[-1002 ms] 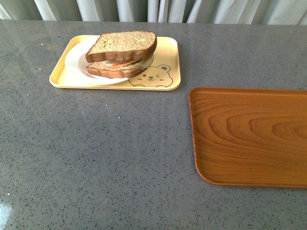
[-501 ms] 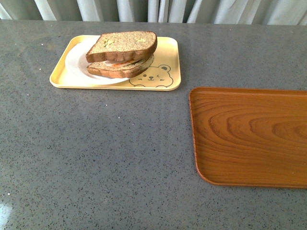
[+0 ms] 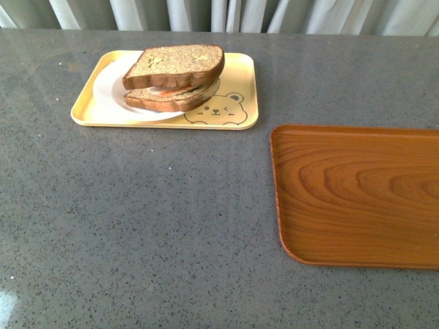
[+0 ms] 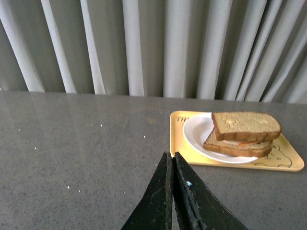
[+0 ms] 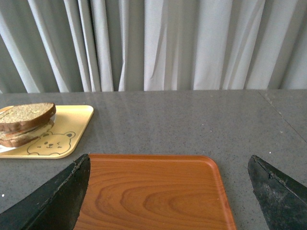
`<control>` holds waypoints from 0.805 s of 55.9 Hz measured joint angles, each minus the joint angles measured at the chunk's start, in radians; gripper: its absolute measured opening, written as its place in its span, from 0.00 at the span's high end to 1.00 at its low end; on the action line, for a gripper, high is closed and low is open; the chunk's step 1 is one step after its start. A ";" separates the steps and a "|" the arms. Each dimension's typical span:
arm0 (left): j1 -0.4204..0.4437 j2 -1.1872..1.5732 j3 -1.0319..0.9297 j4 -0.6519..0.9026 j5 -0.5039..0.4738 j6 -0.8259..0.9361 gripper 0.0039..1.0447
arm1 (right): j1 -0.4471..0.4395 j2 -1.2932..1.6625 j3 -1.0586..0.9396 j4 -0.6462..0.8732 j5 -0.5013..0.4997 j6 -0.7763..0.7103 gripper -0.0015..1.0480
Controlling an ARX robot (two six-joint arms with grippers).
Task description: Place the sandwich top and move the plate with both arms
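The sandwich top (image 3: 175,63), a brown wholemeal slice, lies on the lower slice and filling on the white plate (image 3: 110,92). The plate sits on the pale yellow bear tray (image 3: 236,82) at the far left of the table. The sandwich top (image 4: 245,125) and plate (image 4: 196,134) also show in the left wrist view, beyond my left gripper (image 4: 171,154), which is shut and empty over bare table. My right gripper (image 5: 170,165) is open wide and empty above the wood-grain tray (image 5: 153,191); the sandwich top (image 5: 26,114) shows far off. Neither arm shows in the front view.
The brown wood-grain tray (image 3: 360,195) lies at the right of the grey speckled table (image 3: 151,226). Grey-white curtains (image 3: 226,14) hang behind the table's far edge.
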State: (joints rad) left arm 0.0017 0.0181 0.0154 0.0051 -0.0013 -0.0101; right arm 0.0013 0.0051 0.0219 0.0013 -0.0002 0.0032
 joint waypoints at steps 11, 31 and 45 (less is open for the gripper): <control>0.000 -0.002 0.000 -0.005 0.001 0.000 0.93 | 0.000 0.000 0.000 0.000 0.000 0.000 0.09; 0.000 -0.002 0.000 -0.005 0.001 0.000 0.32 | 0.000 0.000 0.000 0.000 0.000 0.000 0.09; 0.000 -0.003 0.000 -0.005 0.001 0.002 0.09 | 0.000 0.000 0.000 0.000 0.000 0.000 0.09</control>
State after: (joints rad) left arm 0.0017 0.0154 0.0154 -0.0002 -0.0002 -0.0082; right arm 0.0013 0.0048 0.0219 0.0013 -0.0002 0.0036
